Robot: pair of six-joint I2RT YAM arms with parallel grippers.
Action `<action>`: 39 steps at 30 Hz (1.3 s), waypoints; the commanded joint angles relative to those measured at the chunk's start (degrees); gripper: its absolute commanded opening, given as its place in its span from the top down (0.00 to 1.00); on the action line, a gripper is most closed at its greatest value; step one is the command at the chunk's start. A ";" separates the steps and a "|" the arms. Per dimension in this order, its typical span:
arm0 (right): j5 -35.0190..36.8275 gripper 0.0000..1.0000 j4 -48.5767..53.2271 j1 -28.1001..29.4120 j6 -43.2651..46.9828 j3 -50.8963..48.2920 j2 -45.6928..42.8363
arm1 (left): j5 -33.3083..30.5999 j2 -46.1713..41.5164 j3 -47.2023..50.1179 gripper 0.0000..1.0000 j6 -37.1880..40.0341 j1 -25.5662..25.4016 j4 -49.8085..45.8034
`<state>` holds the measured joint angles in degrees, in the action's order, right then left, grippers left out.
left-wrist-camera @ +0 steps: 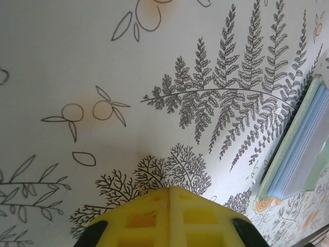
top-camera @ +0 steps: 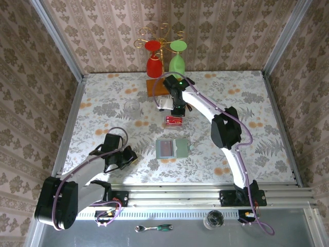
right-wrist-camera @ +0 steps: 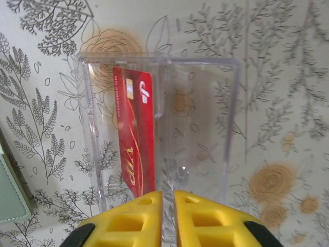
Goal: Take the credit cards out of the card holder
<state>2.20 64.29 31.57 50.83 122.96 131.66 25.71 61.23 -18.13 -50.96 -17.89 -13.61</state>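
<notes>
Toward the near left corner of the worktop (top-camera: pixel 257 103), the left gripper (top-camera: pixel 128 154) hangs low over bare flowered cloth. Its yellow fingers (left-wrist-camera: pixel 149 206) are pressed together with nothing between them. The card holder (top-camera: pixel 173 148) is just off to its right, apart from it.

At the middle of the worktop, closer to the near edge than the far one, the card holder lies open and flat, its grey-blue pocket half on the left and its pale green half on the right. The left wrist camera catches it at the frame's right edge (left-wrist-camera: pixel 300 149).

Just beyond the holder, toward the far edge, sits a clear tray (top-camera: pixel 166 122) with a red card (top-camera: pixel 176 121) inside. From the right wrist camera, the red card (right-wrist-camera: pixel 134 134) sits in the tray (right-wrist-camera: pixel 236 128) compartment left of the divider. Whether it lies flat or leans cannot be told.

Above the tray's far side the right gripper (top-camera: pixel 178 110) points down. Its fingertips (right-wrist-camera: pixel 168 193) stand a thin slit apart, and nothing can be seen in the slit.
</notes>
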 commanded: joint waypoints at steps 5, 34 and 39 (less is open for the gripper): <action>2.16 0.99 -10.34 0.50 -1.98 -8.74 -5.40 | 1.18 1.91 -1.47 0.96 -0.33 0.23 1.63; 2.34 0.88 -17.65 3.01 -17.98 -18.25 -14.97 | 0.21 4.83 -5.30 0.96 -0.99 -3.50 4.47; 2.18 0.76 -21.49 4.27 -41.27 -24.98 -20.51 | 0.21 10.72 -8.89 0.96 -0.99 -6.92 7.95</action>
<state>4.32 44.86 35.09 26.79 101.89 114.98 26.02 69.69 -24.29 -51.42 -23.11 -8.67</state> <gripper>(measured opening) 0.218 0.050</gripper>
